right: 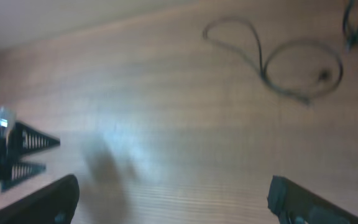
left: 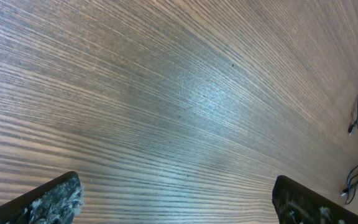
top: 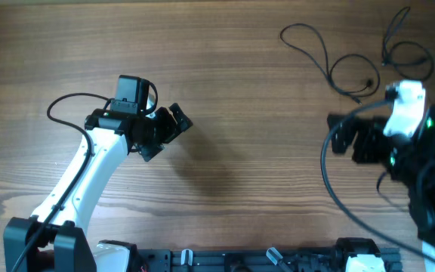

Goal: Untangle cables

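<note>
Cables [top: 328, 68]: thin black cords lying loose at the far right corner of the table [top: 240, 91], well apart from both grippers.

Table: bare wood grain, flat. Nothing stands between the arms and the cords.

Left gripper [top: 165, 136]: over mid-table, left of centre. Its wrist view shows the jaws spread as wide as they go, with only wood between them; nothing held.

Right gripper [top: 350, 143]: nearer the cords but short of them. Jaws likewise fully spread and holding nothing.

Nearer cord [right: 263, 65]: one narrow loop running into one rounder loop, apparently a single strand crossing itself. Judgement: very light, limp, no spring to speak of. It will trail and drag rather than lift as a whole, and a smooth jacket may slip through a loose pinch. Best hold is probably a straight run between the two loops, pinched flat against the wood, or just behind the plug.

Second cord [top: 387, 41]: farther right, also looping.

Plug [right: 322, 76]: a small dark tip inside the round loop. Stiffer than the cord, so a firmer purchase, but a small target.

Hard to make out:
- The second cord lies in full view beyond the right wrist overhead but runs off the edge in both wrist views.
- Whether the two cords touch, cannot tell.
- Right wrist view is blurred, so over-or-under at the crossings is unreadable.
</note>
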`<move>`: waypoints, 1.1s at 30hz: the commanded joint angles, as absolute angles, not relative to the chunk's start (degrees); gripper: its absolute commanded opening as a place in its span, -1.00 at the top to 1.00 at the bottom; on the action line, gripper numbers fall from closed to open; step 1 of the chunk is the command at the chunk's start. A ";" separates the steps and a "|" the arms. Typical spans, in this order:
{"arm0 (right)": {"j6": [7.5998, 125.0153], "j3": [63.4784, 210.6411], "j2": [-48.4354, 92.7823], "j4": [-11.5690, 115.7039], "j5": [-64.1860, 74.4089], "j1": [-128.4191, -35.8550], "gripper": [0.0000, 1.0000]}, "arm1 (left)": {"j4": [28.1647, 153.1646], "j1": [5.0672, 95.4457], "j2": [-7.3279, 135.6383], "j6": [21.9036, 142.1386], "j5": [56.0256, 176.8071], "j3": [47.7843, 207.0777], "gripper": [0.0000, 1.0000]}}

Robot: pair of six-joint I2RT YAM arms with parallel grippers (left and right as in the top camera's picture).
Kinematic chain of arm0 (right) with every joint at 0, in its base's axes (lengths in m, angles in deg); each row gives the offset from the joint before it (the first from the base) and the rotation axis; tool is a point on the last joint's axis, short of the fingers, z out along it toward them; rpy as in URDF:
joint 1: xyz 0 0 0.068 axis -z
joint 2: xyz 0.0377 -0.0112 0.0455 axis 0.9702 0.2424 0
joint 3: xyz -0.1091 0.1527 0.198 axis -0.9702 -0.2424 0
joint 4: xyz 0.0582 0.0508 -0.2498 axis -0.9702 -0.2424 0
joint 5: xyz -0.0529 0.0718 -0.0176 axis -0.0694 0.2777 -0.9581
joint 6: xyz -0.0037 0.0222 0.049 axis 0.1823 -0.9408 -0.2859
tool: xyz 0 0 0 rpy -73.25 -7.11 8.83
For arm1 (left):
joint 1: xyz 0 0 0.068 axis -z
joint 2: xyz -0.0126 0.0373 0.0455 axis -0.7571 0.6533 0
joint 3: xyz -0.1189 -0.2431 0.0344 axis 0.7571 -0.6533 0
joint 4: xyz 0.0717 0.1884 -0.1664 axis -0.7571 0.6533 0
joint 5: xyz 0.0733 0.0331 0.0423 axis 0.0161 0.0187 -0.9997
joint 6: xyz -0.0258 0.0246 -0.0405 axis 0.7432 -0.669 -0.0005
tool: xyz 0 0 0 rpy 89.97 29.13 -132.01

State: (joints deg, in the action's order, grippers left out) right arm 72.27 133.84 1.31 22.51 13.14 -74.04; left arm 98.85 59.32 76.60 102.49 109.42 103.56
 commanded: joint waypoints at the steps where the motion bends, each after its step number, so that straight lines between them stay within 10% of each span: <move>1: 71.29 133.99 -2.01 18.88 13.71 -74.30 -1.00 | 98.74 59.05 75.66 103.06 108.64 103.83 -1.00; 33: 67.03 133.95 -13.97 1.76 11.53 -74.28 -1.00 | 98.74 59.05 75.66 103.06 108.64 103.83 -1.00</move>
